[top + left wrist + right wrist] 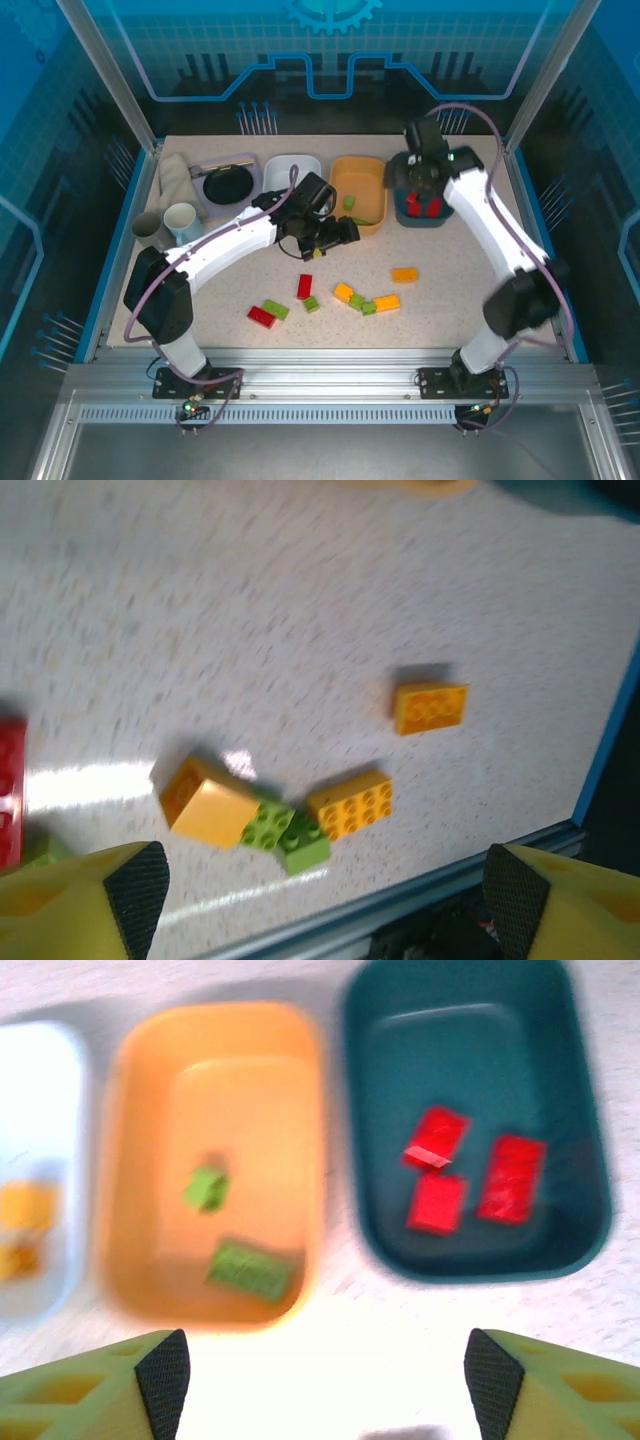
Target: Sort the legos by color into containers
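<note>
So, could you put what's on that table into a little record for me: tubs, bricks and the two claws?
Teal tub: three red bricks
Orange tub: two green bricks
White tub: yellow bricks, blurred, count unclear
Loose bricks: two red, three yellow, about four green, on the table
Left gripper: open, empty, above the loose bricks
Right gripper: open, empty, above the tubs

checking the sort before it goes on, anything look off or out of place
Nothing is missorted: the dark teal tub holds only red bricks, the orange tub only green ones. One yellow brick lies tipped on its side against a green brick.
</note>
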Controlling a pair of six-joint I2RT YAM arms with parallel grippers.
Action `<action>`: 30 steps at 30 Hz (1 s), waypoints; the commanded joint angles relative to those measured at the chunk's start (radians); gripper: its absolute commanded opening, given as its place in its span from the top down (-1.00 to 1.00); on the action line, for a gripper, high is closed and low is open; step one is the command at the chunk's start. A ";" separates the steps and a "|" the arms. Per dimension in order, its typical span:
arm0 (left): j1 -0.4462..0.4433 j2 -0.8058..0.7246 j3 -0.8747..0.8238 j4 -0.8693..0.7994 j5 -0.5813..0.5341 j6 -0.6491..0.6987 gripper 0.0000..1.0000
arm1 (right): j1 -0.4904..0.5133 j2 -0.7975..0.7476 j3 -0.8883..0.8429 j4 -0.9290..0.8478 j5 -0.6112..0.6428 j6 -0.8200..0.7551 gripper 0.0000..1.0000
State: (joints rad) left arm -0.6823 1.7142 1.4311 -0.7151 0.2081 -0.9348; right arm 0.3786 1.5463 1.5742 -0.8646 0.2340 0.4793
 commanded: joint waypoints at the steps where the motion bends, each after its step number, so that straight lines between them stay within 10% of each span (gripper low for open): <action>1: -0.025 0.048 -0.010 -0.125 0.050 -0.215 -0.72 | 0.064 -0.189 -0.274 0.167 -0.107 -0.078 -0.55; 7: -0.038 0.048 -0.138 -0.011 0.091 -0.486 -0.71 | 0.180 -0.543 -0.665 0.322 -0.337 -0.111 -0.58; 12: -0.066 0.113 -0.144 0.040 0.099 -0.574 -0.71 | 0.291 -0.810 -0.849 0.359 -0.286 -0.098 -0.65; 30: -0.124 0.279 -0.071 0.065 0.047 -0.667 -0.26 | 0.292 -0.886 -0.861 0.254 -0.256 -0.069 -0.65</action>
State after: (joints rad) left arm -0.7948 1.9713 1.3354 -0.6456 0.2733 -1.5780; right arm 0.6613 0.6674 0.7250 -0.6033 -0.0269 0.3996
